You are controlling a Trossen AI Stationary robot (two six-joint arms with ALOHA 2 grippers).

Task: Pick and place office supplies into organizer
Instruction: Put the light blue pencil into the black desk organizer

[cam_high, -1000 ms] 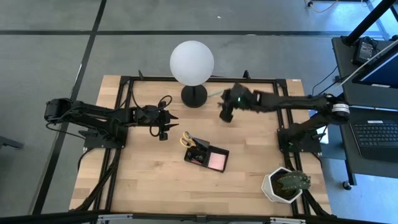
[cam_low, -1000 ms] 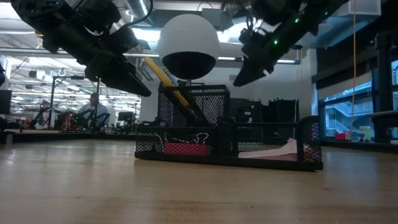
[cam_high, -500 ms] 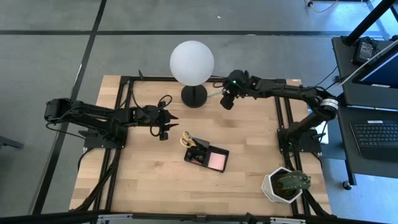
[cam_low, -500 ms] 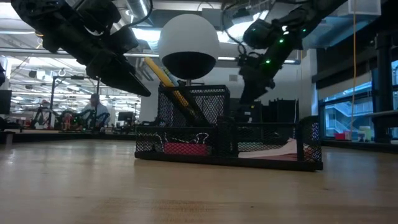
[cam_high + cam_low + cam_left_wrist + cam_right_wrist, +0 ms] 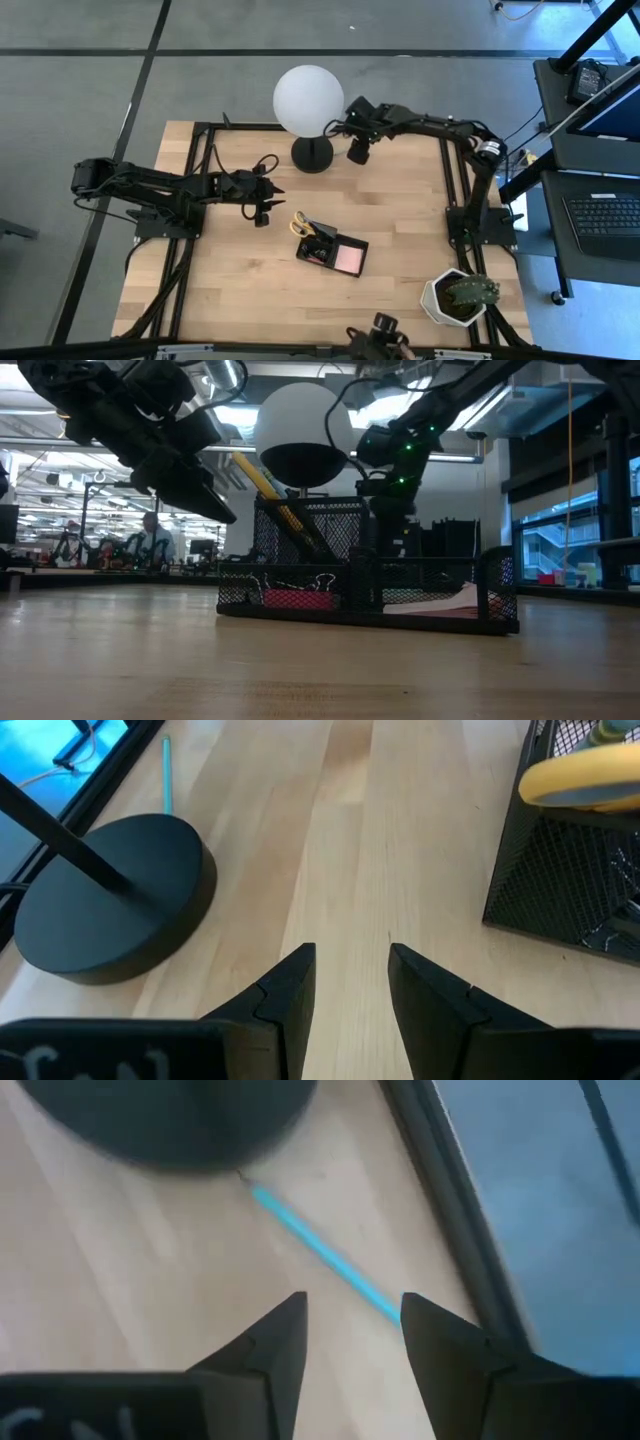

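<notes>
The black mesh organizer (image 5: 330, 246) stands on the table's middle; it also shows in the low view (image 5: 420, 598). It holds yellow-handled scissors (image 5: 300, 224), a pink sticky-note pad (image 5: 348, 260) and binder clips (image 5: 322, 582). A thin green-blue stick (image 5: 320, 1255) lies flat on the table next to the lamp's black base (image 5: 170, 1120). My right gripper (image 5: 350, 1305) is open above the stick's end nearest the far edge, one finger on each side. My left gripper (image 5: 266, 200) is open and empty, left of the organizer.
The white globe lamp (image 5: 309, 100) stands at the far middle, its base (image 5: 110, 905) close to my right gripper. A potted plant (image 5: 458, 297) stands at the near right corner. The black table frame rail (image 5: 440, 1210) runs just beyond the stick.
My right gripper has gone toward the table's far edge and left, toward the lamp base, and has come down lower over the stick.
</notes>
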